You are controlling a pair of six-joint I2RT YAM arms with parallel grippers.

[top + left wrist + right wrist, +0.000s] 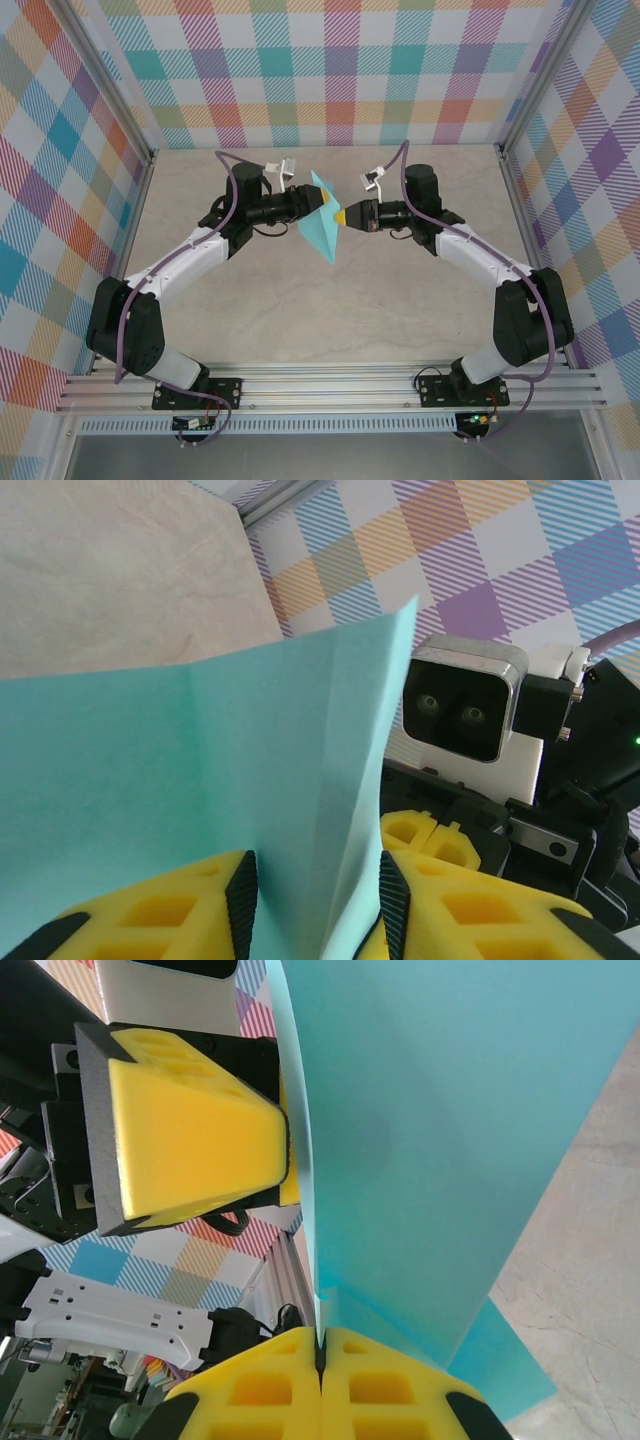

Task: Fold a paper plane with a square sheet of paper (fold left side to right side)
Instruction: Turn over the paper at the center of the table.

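**Where the two arms meet, sheet of paper held up off the tabletop**

Although the yellow fingers of the right gripper sit flat against each other, a thin edge of the sheet is caught in the seam between them. This gripper is closed tight on the paper.

Left gripper: jaws part-way apart, with a plain gap between the black pads. The sheet stands in that gap, and a crease runs up it from between the pads. From the right wrist, one left finger has its tip against the near face of the sheet. The other finger is behind the paper. I cannot tell whether this gripper is actually pinching.

The two grippers face each other nose to nose, with the paper between them. The right wrist's camera housing looks straight at the left one from just past the sheet's edge.

Paper: turquoise, unmarked, standing on edge in mid-air, clear of the tabletop. Fold lines show on its face. From above it reads as a long shape, wide in the middle and running to a point toward the arm bases. A second layer or corner pokes out low down, seen from the right wrist.

Further out: beige marbled tabletop, pastel checked walls on three sides, and both arm bases on the aluminium rail at the near edge.
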